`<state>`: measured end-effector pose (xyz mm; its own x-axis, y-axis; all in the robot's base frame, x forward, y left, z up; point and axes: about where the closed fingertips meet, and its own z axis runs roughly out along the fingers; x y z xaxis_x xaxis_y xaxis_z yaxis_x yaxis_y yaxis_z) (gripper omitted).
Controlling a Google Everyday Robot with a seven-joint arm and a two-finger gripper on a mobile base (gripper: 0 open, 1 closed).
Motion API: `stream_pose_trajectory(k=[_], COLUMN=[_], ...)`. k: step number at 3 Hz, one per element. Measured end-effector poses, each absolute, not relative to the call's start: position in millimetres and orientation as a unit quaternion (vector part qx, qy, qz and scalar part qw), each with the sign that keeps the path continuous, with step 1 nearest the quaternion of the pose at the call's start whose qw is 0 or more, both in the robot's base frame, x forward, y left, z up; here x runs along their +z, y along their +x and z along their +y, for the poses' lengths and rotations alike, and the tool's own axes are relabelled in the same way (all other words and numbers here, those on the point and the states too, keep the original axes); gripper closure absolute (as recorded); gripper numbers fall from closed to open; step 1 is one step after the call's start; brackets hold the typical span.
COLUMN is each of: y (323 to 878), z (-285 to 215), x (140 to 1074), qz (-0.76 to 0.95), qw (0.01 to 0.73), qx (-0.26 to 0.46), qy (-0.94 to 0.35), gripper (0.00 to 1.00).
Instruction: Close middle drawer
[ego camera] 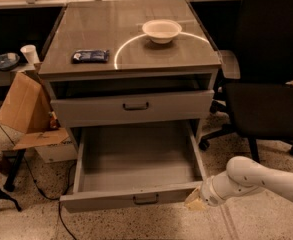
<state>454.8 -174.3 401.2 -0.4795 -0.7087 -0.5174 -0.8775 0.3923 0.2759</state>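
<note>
The middle drawer (136, 200) is a wide grey drawer with a low front panel and a small dark centre handle. It is pulled far out of the cabinet and its plain grey box is empty. My gripper (195, 202) sits at the end of the white arm (256, 178), low at the right front corner of this drawer, right beside the front panel's right end. The taller-fronted top drawer (132, 107) above is slightly open. The lowest drawer is hidden under the open one.
A white bowl (161, 30) and a dark blue packet (90, 56) lie on the cabinet top. A black office chair (270, 79) stands to the right, close behind my arm. A cardboard box (26, 109) and cables lie on the floor at the left.
</note>
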Motion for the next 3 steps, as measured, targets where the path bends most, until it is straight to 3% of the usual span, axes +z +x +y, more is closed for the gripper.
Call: stream_pose_trajectory(k=[1,3], y=[456.9,508.5], z=[-175.0,-162.6], x=[397.3,397.3], qz=[0.819,0.824], qw=[0.16,0.189], qx=[0.263,0.243], qy=[-0.484,-0.476], gripper=[1.0,0.58])
